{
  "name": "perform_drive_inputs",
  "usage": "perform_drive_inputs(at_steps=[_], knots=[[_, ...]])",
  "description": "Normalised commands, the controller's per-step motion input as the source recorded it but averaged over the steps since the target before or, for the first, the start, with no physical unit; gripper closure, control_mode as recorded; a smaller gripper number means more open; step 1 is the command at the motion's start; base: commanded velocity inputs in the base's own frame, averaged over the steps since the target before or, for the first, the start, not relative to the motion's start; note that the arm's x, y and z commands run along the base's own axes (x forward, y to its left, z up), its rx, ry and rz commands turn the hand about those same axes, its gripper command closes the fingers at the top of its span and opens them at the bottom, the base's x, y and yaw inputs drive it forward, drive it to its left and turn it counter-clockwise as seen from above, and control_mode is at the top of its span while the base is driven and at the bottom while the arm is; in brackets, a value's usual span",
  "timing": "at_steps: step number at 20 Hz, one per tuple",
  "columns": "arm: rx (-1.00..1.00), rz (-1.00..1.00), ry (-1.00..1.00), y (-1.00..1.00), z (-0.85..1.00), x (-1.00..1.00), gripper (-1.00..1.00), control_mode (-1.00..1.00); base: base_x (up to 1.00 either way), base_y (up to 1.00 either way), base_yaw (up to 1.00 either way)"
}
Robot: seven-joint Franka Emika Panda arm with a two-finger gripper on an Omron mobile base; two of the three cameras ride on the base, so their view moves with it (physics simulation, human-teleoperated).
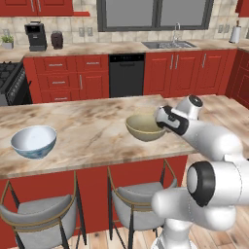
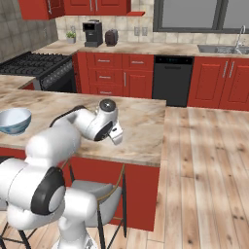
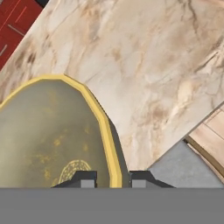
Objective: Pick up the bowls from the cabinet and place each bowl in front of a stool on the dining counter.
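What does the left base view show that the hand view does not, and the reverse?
Left base view alone: the white and blue bowl standing on the dining counter above a stool, the olive-tan bowl's whole outline beside the arm, and the far sink counter with the dishwasher.

Hand view alone: the gripper shut on the olive-tan bowl's yellow rim, one fingertip inside and one outside, plus the yellowish pattern on the bowl's floor.

Both: the olive-tan bowl over the marble top, and a grey stool seat below the counter edge.

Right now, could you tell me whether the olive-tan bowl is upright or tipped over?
Upright. The olive-tan bowl has its open mouth facing up at the dining counter, and the gripper is shut on its yellowish rim.
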Motion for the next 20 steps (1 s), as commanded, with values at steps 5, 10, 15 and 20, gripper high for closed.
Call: perform_drive_inputs(at_steps=[5, 10, 15, 20], knots=[[0.0, 0.0, -0.02, 0.08, -0.42, 0.22, 1.0, -1.0, 0.0, 0.0, 0.0], [0.0, 0.0, -0.01, 0.07, -0.36, 0.14, 1.0, -1.0, 0.0, 0.0, 0.0], [0.0, 0.0, 0.0, 0.01, -0.31, 0.09, 1.0, -1.0, 0.0, 0.0, 0.0], [0.0, 0.0, 0.0, 0.0, -0.28, 0.23, 1.0, -1.0, 0.0, 0.0, 0.0]])
